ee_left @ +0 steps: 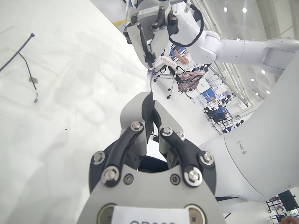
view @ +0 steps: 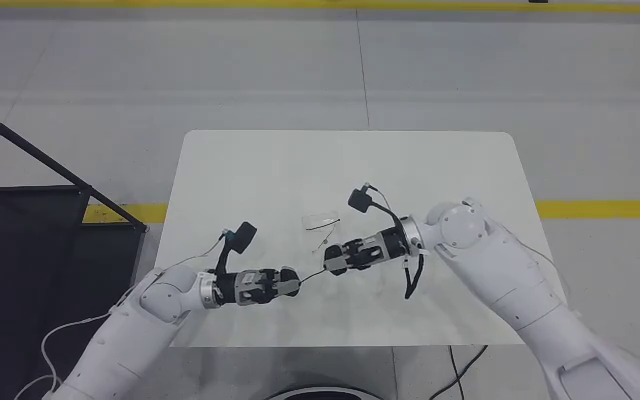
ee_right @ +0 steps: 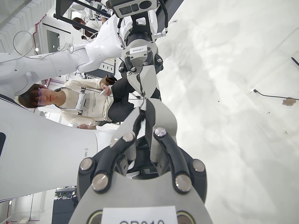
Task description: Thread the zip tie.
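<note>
A white table point(view: 440, 180) stands on a grey floor point(view: 300, 70) with a yellow line point(view: 590, 208) across it.

Both arms come in from the near side of the table and meet over its near middle part. They are stretched low and almost level, with the wrists pointing at each other. The left gripper point(view: 291, 283) and the right gripper point(view: 333, 263) are tip to tip, just apart. The left claw is pressed together and pinches one end of a zip tie point(view: 313, 274); the right claw is slightly open and opening at its other end. This black tie runs as a short thin line between the two tips, raised above the table. In the left wrist view it leaves the left tips and goes straight into the right ones.

I count three ties: the one that is held, and two loose ties on the table, a little farther from the robot than the grippers. One of them is straight point(ee_left: 16, 52) and one is bent point(ee_left: 29, 71), and they touch or cross at one point. A clear bag point(view: 322, 217) lies flat at the same place. I cannot tell if the loose ties are inside it or only on it.
</note>
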You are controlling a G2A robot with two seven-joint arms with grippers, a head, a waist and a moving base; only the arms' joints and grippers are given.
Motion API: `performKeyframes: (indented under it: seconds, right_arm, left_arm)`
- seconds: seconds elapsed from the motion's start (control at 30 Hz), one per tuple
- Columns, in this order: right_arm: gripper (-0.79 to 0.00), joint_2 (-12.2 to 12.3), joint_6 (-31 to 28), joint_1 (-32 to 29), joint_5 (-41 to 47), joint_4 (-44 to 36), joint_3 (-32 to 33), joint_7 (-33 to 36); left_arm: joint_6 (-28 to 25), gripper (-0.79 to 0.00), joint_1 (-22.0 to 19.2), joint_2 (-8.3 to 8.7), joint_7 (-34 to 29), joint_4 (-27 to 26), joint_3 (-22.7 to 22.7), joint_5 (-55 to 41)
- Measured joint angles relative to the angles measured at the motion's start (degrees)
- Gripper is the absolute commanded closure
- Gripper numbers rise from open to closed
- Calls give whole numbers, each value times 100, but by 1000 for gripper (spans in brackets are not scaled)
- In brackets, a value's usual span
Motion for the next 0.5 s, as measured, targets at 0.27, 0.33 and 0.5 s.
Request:
performKeyframes:
  seconds: [0.27,0.33,0.5]
  right_arm:
    - [-785,110,-323,-347,105,-86,308,-324]
    - [-785,134,-446,-452,44,-89,399,-495]
    - [-785,169,-683,-850,-534,-384,586,-1362]
  left_arm:
    - [0,0,107,-39,457,3,-168,22]
    - [0,0,138,-52,587,8,-207,58]
    - [0,0,210,-93,910,44,-264,214]
